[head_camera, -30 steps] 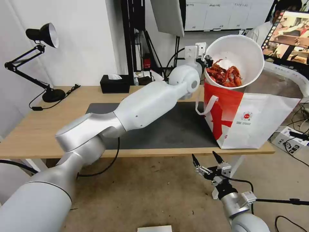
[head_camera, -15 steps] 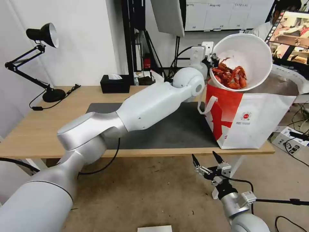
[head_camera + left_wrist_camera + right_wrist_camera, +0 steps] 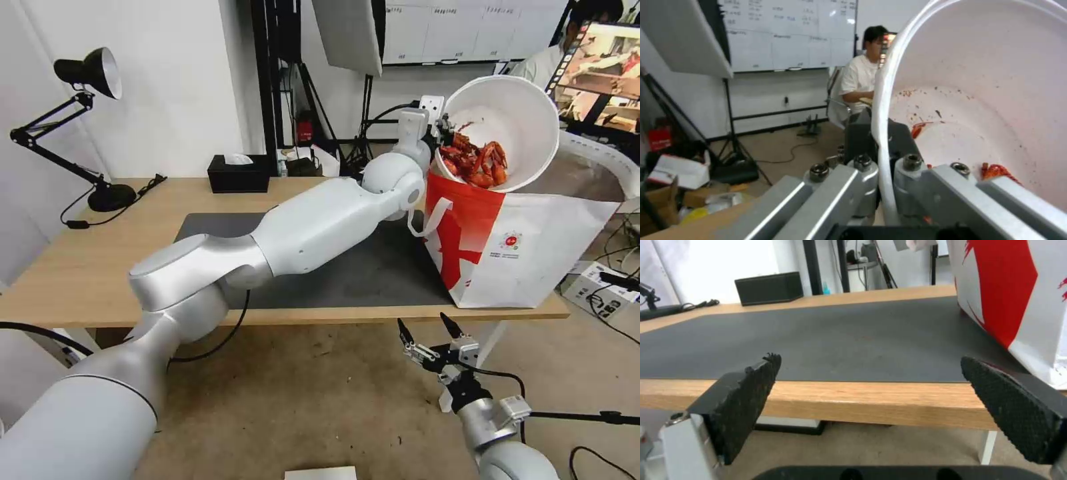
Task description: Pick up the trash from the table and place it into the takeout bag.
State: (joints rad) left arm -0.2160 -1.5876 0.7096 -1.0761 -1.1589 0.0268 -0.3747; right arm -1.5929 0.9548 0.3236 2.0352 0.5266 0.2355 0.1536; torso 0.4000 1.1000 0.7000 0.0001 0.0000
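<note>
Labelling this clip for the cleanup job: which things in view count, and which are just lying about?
Job: white bowl of red scraps, gripped by left end effector; takeout bag; table.
Lying about: black tissue box; desk lamp; right end effector, open, below table edge.

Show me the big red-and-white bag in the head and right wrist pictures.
Head view: the takeout bag stands at the right end of the table, below the tilted bowl.
Right wrist view: the takeout bag stands red-and-white on the dark mat.
Shared landmark: the black tissue box at the back edge.
</note>
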